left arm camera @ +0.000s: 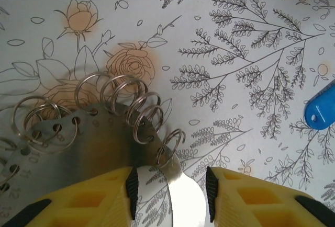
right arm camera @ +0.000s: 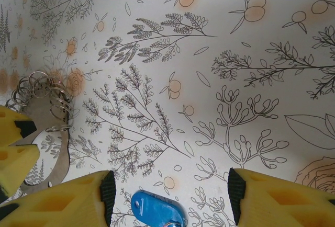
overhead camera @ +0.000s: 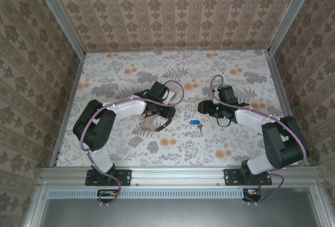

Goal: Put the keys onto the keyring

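Since the left wrist cam crops its own yellow fingers at the bottom edge, all I get of the left gripper is two tips standing apart. The keyring has a flat silvery band that runs down between them, closer to the right-hand pad. Honestly can't tell whether it's pinched or just sitting there. Ahead of those jaws and off to their left, the band carries a row of small wire rings through punched holes, and its left end runs out of frame. Well to the right of the jaws, the keys show as a blue plastic corner cropped by the edge. On the right wrist cam, the right gripper is spread wide. The blue head lies on the flowery table between the pads, touching neither, with its blades cut off at the bottom. From the top cam the little rings are too tiny to make out.
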